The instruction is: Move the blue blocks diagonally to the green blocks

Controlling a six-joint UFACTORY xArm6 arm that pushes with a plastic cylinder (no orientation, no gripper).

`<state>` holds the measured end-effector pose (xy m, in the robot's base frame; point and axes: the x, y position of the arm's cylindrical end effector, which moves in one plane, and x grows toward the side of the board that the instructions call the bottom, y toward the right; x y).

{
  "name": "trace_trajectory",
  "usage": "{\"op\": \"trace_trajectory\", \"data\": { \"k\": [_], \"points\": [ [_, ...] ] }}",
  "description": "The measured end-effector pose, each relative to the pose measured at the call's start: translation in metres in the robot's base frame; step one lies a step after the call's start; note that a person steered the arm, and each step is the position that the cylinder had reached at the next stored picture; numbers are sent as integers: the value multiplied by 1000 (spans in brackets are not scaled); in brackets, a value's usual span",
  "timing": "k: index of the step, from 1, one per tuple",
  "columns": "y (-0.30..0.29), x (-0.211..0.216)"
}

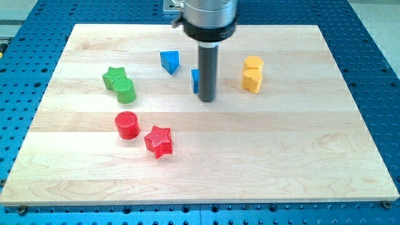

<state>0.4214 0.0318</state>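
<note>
A blue triangular block [169, 61] lies near the view's top centre. A second blue block [195, 80], its shape mostly hidden, sits just behind the left side of my rod. My tip [207, 99] rests on the board, touching or nearly touching that block's right side. A green star [113, 76] and a green cylinder [125, 90] stand together at the view's left, touching each other, well left of both blue blocks.
A red cylinder [127, 125] and a red star [159, 141] lie below the green blocks. Two yellow blocks [252, 74] stand close together right of my tip. The wooden board [300, 156] lies on a blue perforated table.
</note>
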Motion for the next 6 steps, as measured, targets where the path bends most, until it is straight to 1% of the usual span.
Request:
{"op": "trace_trajectory", "data": {
  "k": [1,2,3,4,5,6],
  "points": [
    [-2,-32],
    [-32,-61],
    [-22,-30],
    [-40,-25],
    [-66,-69],
    [-65,-60]
  ]
}}
